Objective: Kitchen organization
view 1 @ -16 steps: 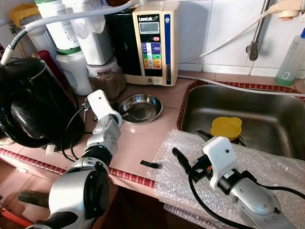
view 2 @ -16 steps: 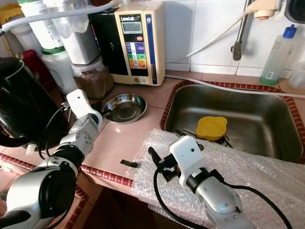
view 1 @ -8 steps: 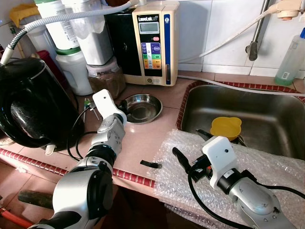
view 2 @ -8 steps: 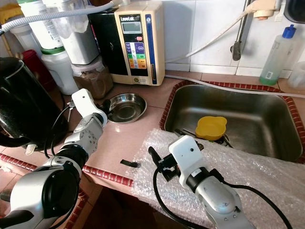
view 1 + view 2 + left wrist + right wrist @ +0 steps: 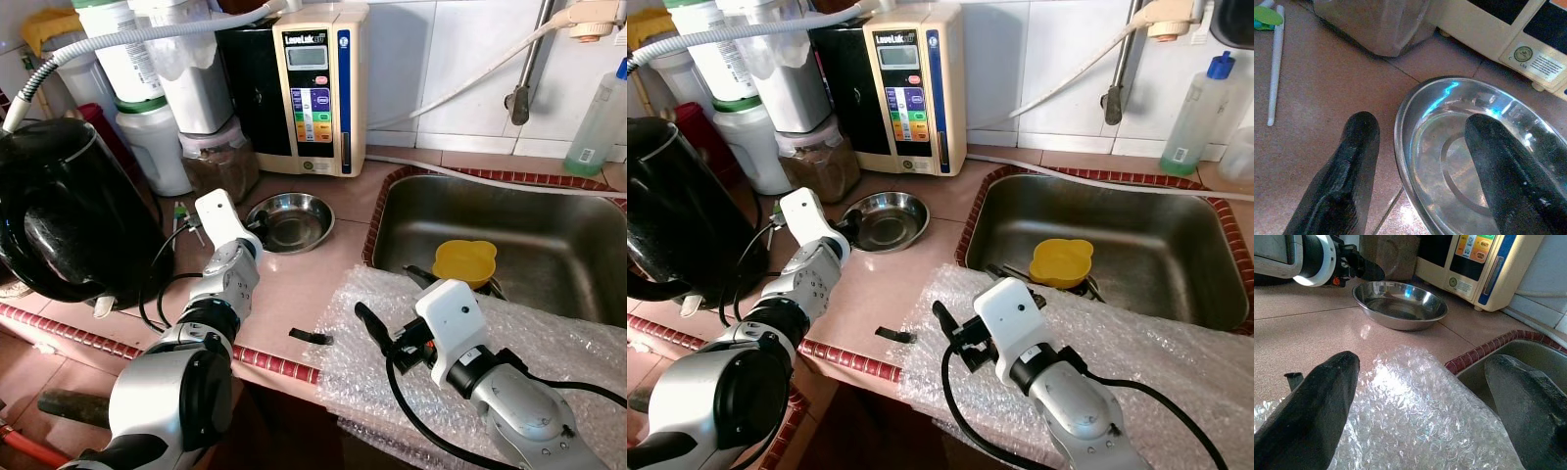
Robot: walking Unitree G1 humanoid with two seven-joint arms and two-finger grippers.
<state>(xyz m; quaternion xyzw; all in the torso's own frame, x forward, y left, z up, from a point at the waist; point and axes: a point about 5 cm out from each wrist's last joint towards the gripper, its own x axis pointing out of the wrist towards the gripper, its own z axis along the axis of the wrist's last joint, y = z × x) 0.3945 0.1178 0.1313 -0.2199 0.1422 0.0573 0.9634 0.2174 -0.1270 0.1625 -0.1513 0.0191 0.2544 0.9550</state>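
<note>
Steel bowl (image 5: 1474, 161) — far rim cut by frame edge; water ionizer (image 5: 1528, 44) label unreadable.

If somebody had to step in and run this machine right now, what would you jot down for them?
Left tool: open, straddling the near rim of the steel bowl; one finger over the bowl, one outside over the counter. Nothing gripped yet.
Right tool: open, holding nothing, above the bubble wrap at the counter's edge beside the sink.
Yellow cup sits in the sink.
Done: left tool lined up on the bowl.
Left: close on the rim, lift, put the bowl away.
</note>
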